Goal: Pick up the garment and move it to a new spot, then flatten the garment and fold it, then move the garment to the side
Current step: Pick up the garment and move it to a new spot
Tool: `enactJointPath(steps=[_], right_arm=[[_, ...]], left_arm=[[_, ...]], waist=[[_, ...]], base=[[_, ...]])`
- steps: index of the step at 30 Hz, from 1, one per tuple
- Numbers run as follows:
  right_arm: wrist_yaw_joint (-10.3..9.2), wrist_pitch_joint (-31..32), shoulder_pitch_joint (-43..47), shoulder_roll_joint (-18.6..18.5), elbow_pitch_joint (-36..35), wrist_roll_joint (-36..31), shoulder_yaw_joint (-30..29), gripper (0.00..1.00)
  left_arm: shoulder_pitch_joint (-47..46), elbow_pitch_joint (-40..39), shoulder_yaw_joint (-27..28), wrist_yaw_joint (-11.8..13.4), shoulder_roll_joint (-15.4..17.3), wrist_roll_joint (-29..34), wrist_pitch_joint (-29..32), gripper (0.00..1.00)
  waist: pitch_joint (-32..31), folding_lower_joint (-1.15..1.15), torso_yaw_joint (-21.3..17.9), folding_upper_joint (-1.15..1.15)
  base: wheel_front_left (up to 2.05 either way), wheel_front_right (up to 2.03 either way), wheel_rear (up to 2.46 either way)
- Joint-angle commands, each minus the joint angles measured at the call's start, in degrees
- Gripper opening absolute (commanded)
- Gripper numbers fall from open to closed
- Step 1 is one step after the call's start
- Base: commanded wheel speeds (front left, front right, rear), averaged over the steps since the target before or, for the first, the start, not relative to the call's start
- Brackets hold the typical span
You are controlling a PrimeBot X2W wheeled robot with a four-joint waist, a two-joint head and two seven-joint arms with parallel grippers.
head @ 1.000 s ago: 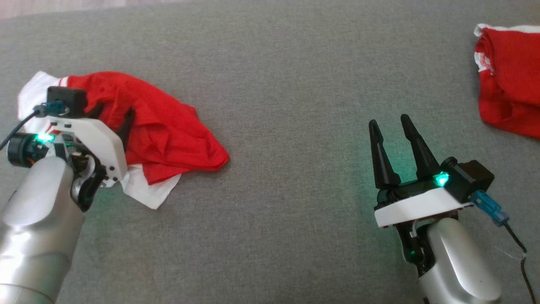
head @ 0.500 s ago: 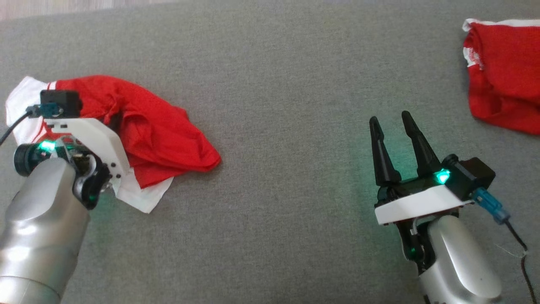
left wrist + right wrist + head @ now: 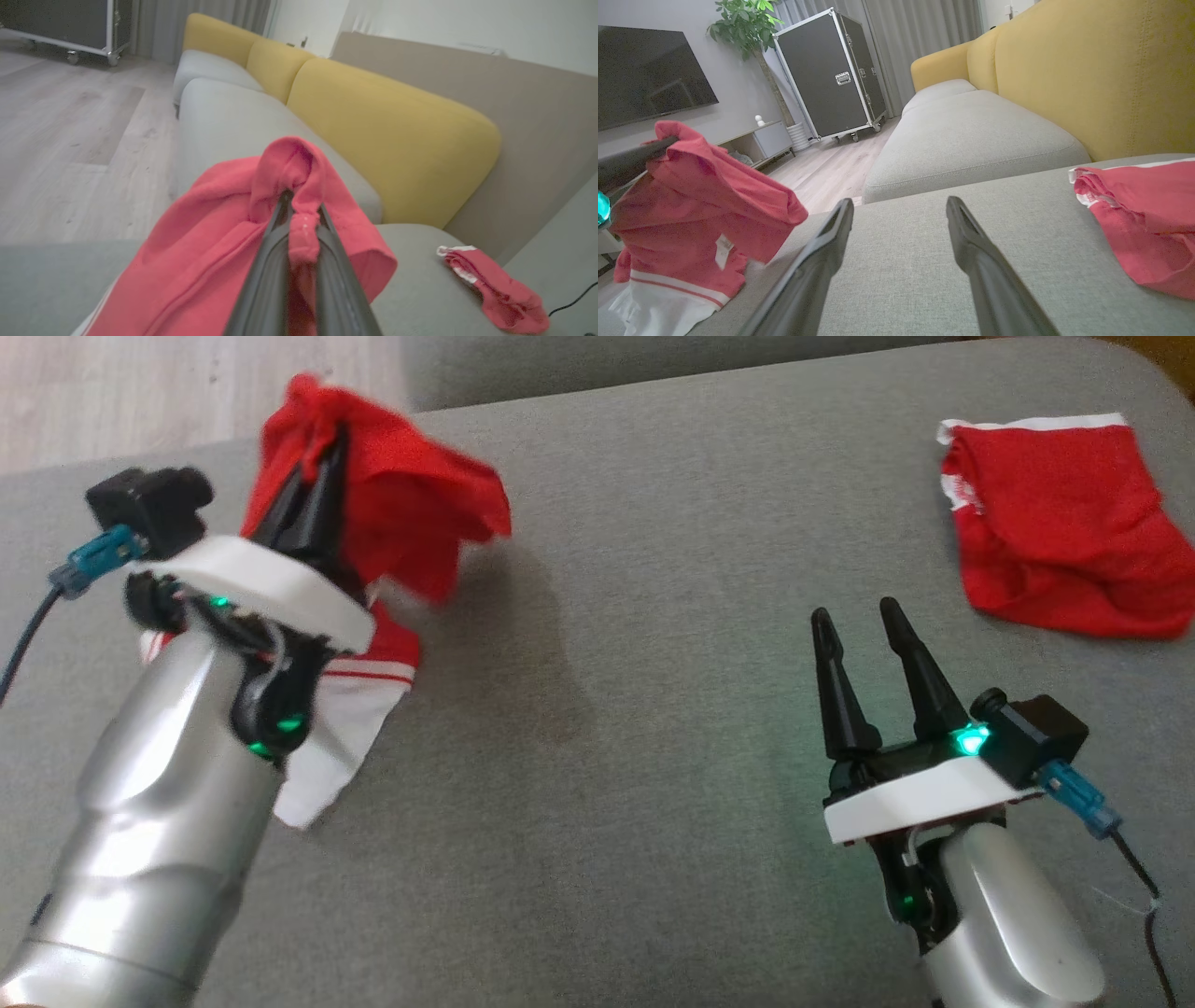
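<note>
Red garment (image 3: 411, 504) hanging lengthwise downward, pinched at top by left fingers (image 3: 313, 509), right fingers (image 3: 837, 681) spread

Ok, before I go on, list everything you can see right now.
held garment: one, red with white hem, lifted above the sofa, hanging from the left gripper
second garment: one, red with white trim, lying on the sofa, far right
sofa: one, grey seats, yellow backs, under both garments
floor: one, pale wood, beyond the sofa
case: one, black with metal edges, on wheels, on the floor by the curtains
TV: one, dark, on the wall
plant: one, green, beside the case
left gripper: one, dark fingers, raised, shut on the held garment
right gripper: one, dark fingers, open, nothing in it, over the sofa at lower right
</note>
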Motion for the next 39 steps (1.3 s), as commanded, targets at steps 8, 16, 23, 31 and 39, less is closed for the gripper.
enactJointPath(steps=[8,16,23,31,39], right_arm=[[-0.05,-0.62,-1.48,0.04,-2.64,2.63,2.16,1.00],[-0.05,-0.62,-2.75,0.04,-3.70,4.73,2.75,1.00],[-0.05,-0.62,-3.04,0.04,-4.14,5.31,0.64,1.00],[-0.05,-0.62,-3.35,0.04,-4.22,4.30,-4.58,1.00],[-0.05,-0.62,-3.08,0.04,-3.64,2.39,-6.40,1.00]], left_arm=[[-5.04,-10.12,1.91,4.32,-0.67,2.09,-2.22,0.00],[-10.61,-9.10,-1.48,8.48,-3.63,9.09,-5.09,0.00],[-8.30,-3.75,-8.62,9.00,-9.02,13.65,-7.72,0.00],[-0.99,-0.62,-17.27,5.85,-12.92,14.23,-9.05,1.00],[0.26,-0.47,-18.04,6.08,-12.37,14.38,-12.18,1.00]], waist=[[0.56,0.01,-4.74,0.00],[2.41,0.01,-8.91,0.00],[2.70,0.01,-10.27,0.00],[2.05,0.01,-8.76,0.00],[-0.51,0.01,-4.60,0.00]], base=[[0.00,0.00,0.00],[0.00,0.00,0.00],[0.00,0.00,0.00],[0.00,0.00,0.00],[0.00,0.00,0.00]])
